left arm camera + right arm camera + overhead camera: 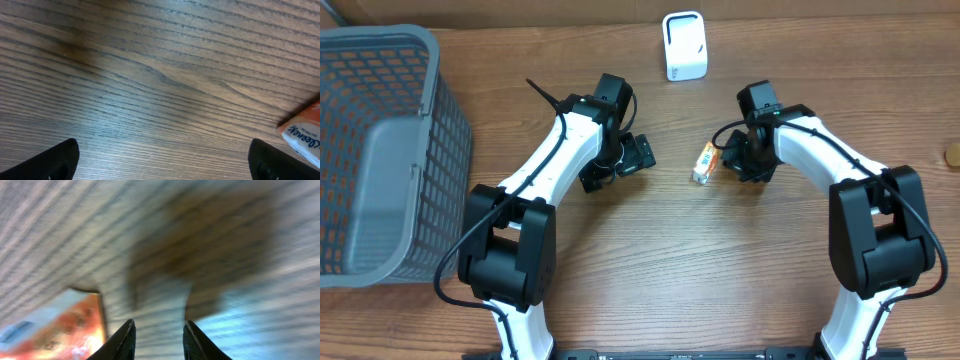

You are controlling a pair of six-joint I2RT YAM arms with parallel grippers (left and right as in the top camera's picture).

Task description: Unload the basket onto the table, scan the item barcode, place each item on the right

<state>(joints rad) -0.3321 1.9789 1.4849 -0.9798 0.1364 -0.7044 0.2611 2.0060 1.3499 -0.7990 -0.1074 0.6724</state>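
The item, a small orange and white packet [703, 162], lies flat on the wooden table between my two arms. A white scanner [684, 45] stands at the back edge, well behind it. My left gripper [620, 168] hovers left of the packet, open wide over bare wood [172, 162]; the packet's corner [305, 132] shows at the right edge of the left wrist view. My right gripper [732, 158] sits just right of the packet. Its jaws [159, 340] stand narrowly apart with only table between them, and the packet [60, 330] is blurred at lower left, outside them.
A grey mesh basket [380, 150] fills the left side of the table. A small brown object [953, 155] sits at the far right edge. Bare wood lies in front of both arms.
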